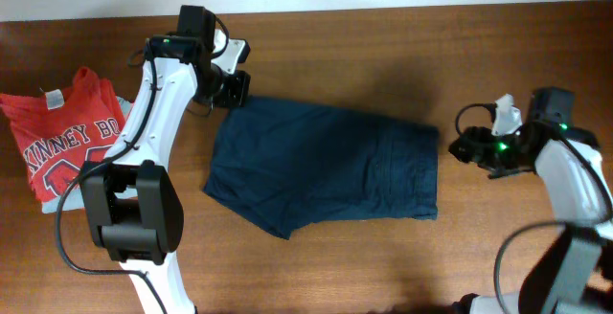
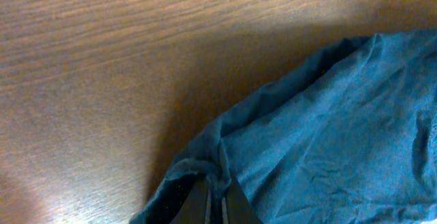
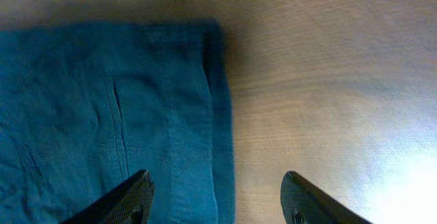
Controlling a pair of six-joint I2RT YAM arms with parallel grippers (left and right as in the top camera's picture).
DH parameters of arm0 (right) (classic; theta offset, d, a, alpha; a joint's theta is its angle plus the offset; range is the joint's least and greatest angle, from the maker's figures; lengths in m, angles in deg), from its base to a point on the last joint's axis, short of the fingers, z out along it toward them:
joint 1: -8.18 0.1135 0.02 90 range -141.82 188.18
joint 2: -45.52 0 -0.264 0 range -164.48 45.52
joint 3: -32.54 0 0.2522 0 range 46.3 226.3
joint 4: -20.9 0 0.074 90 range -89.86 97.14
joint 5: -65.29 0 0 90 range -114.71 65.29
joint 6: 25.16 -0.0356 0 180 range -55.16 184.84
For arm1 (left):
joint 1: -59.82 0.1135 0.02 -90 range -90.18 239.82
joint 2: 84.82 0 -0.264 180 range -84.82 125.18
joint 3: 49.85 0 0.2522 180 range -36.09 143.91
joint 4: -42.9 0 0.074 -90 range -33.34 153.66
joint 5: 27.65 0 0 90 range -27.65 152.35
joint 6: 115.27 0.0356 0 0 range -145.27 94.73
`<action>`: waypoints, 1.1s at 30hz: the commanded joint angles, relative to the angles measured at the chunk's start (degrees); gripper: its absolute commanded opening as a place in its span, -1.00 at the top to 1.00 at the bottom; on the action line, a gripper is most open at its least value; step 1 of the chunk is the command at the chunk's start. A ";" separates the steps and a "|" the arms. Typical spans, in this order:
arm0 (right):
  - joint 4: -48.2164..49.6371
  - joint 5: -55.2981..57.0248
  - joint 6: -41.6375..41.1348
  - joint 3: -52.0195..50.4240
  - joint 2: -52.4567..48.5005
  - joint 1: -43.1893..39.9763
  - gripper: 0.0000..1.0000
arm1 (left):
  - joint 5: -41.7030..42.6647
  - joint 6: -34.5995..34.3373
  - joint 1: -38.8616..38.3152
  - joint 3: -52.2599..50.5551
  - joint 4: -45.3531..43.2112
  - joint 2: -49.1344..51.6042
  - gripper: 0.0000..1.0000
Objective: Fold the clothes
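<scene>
Dark blue shorts (image 1: 326,166) lie folded on the wooden table at the middle. My left gripper (image 1: 233,92) is at their back left corner, shut on a pinch of the blue fabric (image 2: 217,171). My right gripper (image 1: 466,147) is open and empty, just right of the shorts' right edge (image 3: 220,115), hovering over that edge and the bare wood. A red T-shirt (image 1: 67,137) with white lettering lies at the far left.
The red T-shirt rests on a grey garment (image 1: 59,199) near the table's left edge. Bare wooden table (image 1: 383,257) lies in front of the shorts and between the shorts and the right arm.
</scene>
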 commanded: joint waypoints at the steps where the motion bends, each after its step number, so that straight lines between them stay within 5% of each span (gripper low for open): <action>1: 4.39 -5.57 0.59 2.54 -5.25 2.91 -0.30 | 0.48 0.31 0.15 0.31 0.22 -0.50 0.99; 9: 15.69 -5.29 0.74 4.42 -14.14 7.98 -0.29 | 0.48 0.31 0.13 0.31 0.26 -0.50 0.99; 25: 17.97 -0.44 0.59 4.44 -15.17 8.11 -0.27 | 0.48 0.31 0.13 0.31 0.24 -0.50 0.99; 33: 17.33 -0.85 0.83 4.44 -15.17 8.70 0.24 | 0.48 0.31 0.13 0.31 0.24 -0.50 0.99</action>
